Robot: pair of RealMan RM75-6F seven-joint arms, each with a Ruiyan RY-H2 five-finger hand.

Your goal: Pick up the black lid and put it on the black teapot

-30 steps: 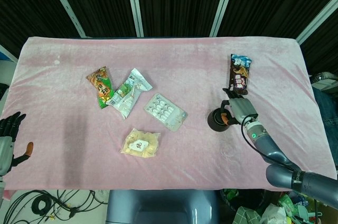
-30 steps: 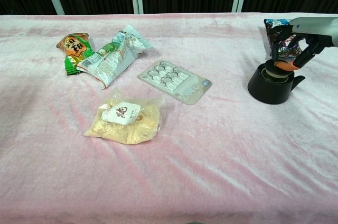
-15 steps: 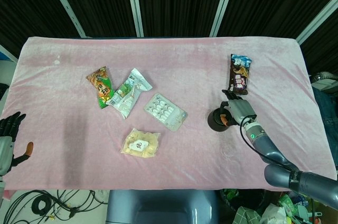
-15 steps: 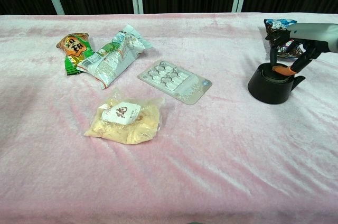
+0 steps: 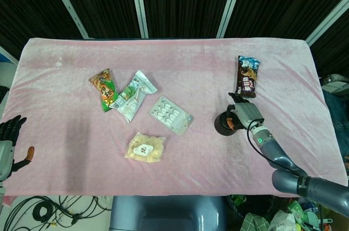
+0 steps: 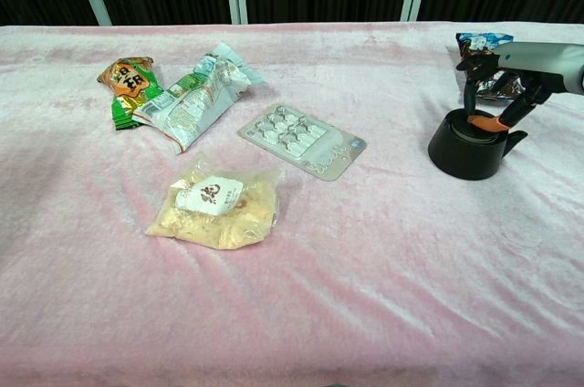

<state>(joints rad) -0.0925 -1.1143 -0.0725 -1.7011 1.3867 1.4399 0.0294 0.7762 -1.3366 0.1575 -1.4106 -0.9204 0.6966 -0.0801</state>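
Teapot: black teapot (image 6: 468, 150) sits on the pink cloth (image 6: 365, 259), near the right edge.
Lid: black lid (image 6: 472, 128) lies on top of the teapot, under the fingertips.
Right hand: right hand (image 6: 511, 77) reaches down over the teapot, fingertips (image 6: 476, 120) on the lid; cannot tell if gripping or just touching.
Left hand: left hand (image 5: 10, 144) over the table's left edge, fingers spread, holding nothing.
Snack: dark snack bag (image 5: 247, 76) lies just behind the teapot.
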